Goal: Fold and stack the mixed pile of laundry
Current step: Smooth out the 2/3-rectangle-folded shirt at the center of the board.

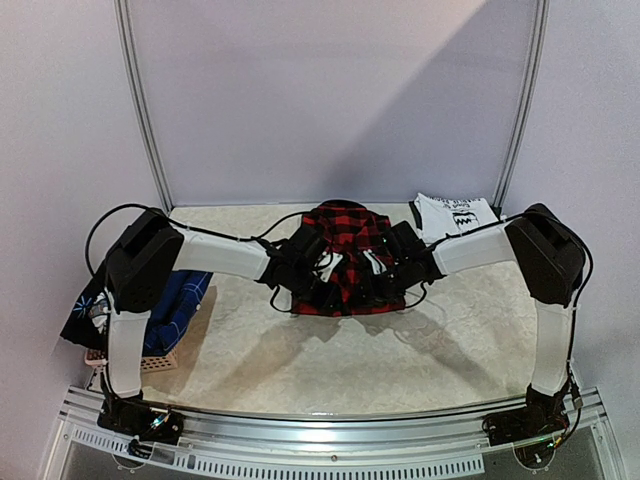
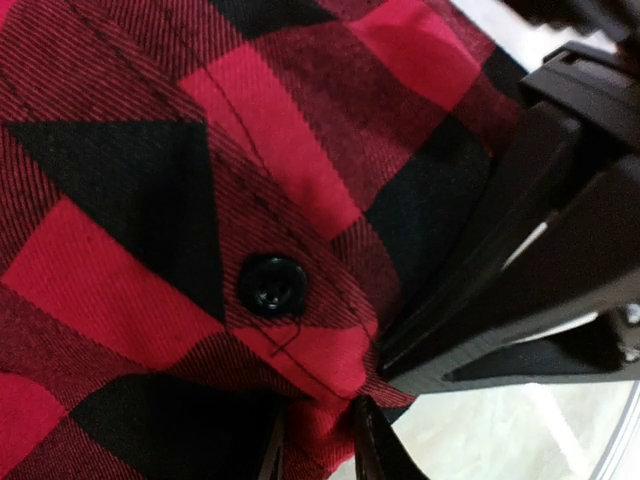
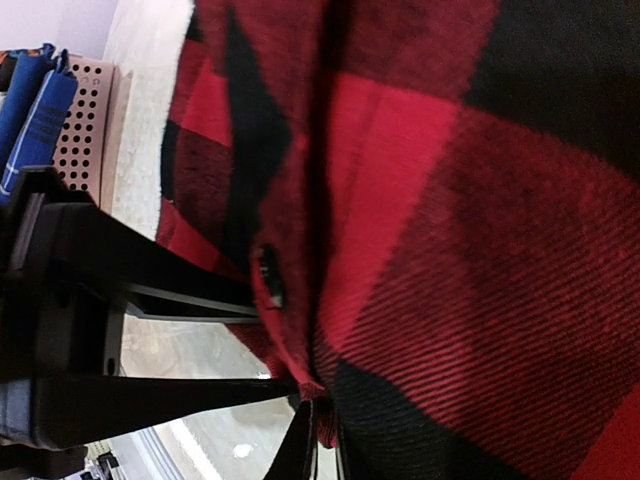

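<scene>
Location type: robotics test cell in a lab.

Indicators: the left arm [image 1: 215, 255] and right arm [image 1: 480, 245] are bolted to an aluminium rail [image 1: 330, 440] at the near edge of the bench [image 1: 330, 370], with exposed cables [image 1: 98, 228] looping off them. Behind the pincers, plain pale panels [image 1: 330, 100] stand between metal posts [image 1: 140, 110], forming an enclosure.

The only domestic items are a shirt [image 1: 345, 230] at the left pincer [image 1: 322, 282] and right pincer [image 1: 385, 282], a T-shirt [image 1: 455, 212] beyond the right pincer, and a basket [image 1: 150, 362] of clothes [image 1: 180, 298] well to the left of the left pincer.
</scene>
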Motion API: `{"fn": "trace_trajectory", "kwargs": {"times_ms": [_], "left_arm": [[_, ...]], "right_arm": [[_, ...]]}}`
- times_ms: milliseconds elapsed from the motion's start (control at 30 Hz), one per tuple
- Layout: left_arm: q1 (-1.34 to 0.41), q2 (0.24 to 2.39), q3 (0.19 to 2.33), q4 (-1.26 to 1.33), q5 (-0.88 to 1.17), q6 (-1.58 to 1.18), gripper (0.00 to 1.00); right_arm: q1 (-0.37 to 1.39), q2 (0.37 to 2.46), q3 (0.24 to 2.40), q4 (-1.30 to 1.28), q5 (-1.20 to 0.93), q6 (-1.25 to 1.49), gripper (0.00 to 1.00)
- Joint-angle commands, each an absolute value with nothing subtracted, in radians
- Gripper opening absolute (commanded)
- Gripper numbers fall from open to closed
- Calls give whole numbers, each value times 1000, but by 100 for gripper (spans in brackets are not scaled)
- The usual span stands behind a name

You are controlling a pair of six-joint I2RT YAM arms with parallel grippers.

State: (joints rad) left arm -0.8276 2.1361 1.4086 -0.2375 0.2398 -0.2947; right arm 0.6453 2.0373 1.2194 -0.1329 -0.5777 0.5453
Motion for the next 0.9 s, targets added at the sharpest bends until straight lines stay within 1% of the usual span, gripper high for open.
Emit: {"fn": "trace_trajectory", "kwargs": {"times_ms": [0, 367, 867], "left_arm": [[-850, 2171, 1364, -225, 245, -289, 24], [-868, 2165, 1264, -218, 221, -286, 23], [-881, 2013, 1269, -250, 151, -235, 24]], "right_arm": [[644, 2077, 1171, -121, -554, 572, 7], [647, 2041, 1092, -117, -500, 600, 5], [670, 1870, 1198, -236, -458, 557, 7]]}}
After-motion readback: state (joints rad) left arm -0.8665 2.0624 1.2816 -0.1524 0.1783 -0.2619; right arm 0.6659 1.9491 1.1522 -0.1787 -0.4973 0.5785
